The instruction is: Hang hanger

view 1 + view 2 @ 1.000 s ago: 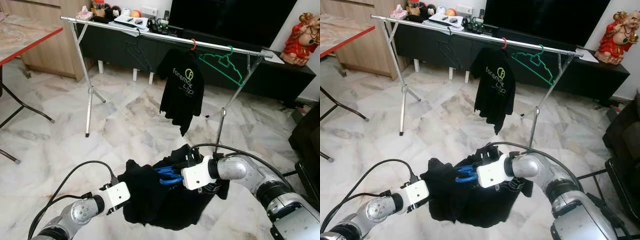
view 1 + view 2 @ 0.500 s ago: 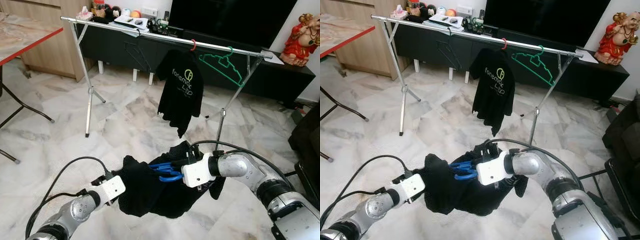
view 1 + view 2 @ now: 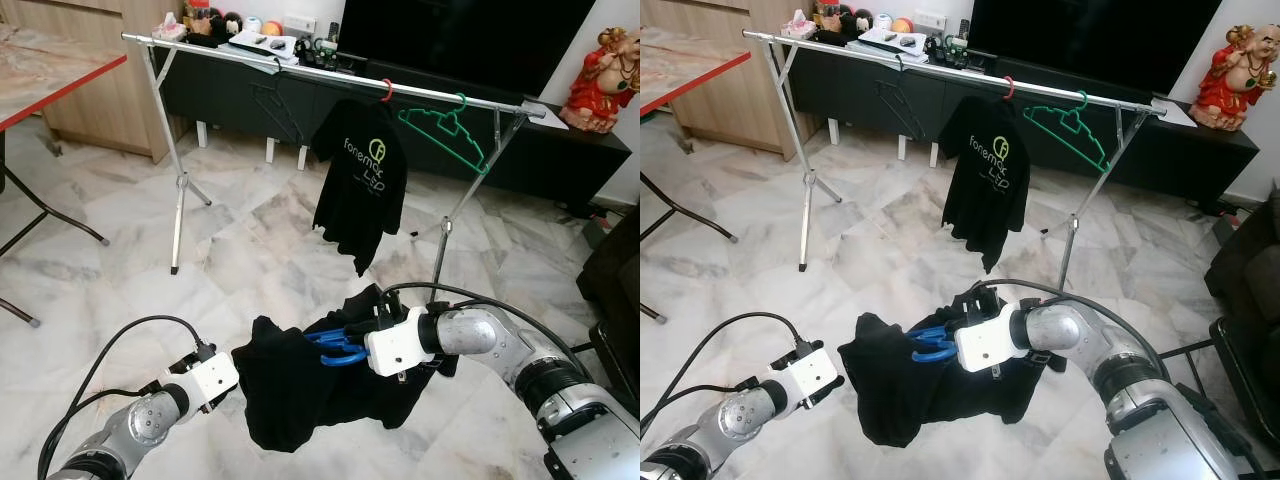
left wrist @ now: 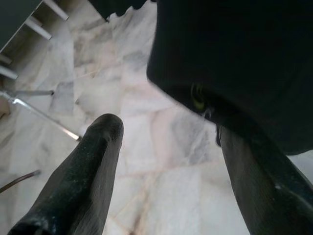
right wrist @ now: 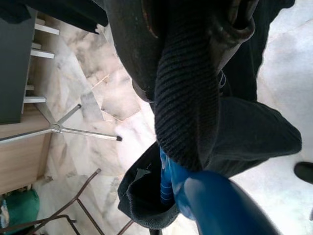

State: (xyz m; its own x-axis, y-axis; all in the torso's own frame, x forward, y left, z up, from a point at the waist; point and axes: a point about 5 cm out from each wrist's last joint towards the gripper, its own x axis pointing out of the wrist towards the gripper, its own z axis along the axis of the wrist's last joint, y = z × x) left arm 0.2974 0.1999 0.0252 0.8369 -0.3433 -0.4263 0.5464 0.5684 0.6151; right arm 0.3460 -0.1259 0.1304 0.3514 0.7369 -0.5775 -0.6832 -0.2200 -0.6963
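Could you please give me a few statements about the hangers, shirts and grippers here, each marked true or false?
1. The right gripper holds a blue hanger with a black shirt draped on it. True.
2. The left gripper is clamped on that shirt. False: its fingers stand open with floor between them, beside the cloth.
3. A green hanger hangs bare on the clothes rail. True.
4. The shirt already on the rail hangs from a blue hook. False: the printed black shirt hangs from a red hook.
5. The held shirt lies flat on the floor. False: it hangs above the marble.
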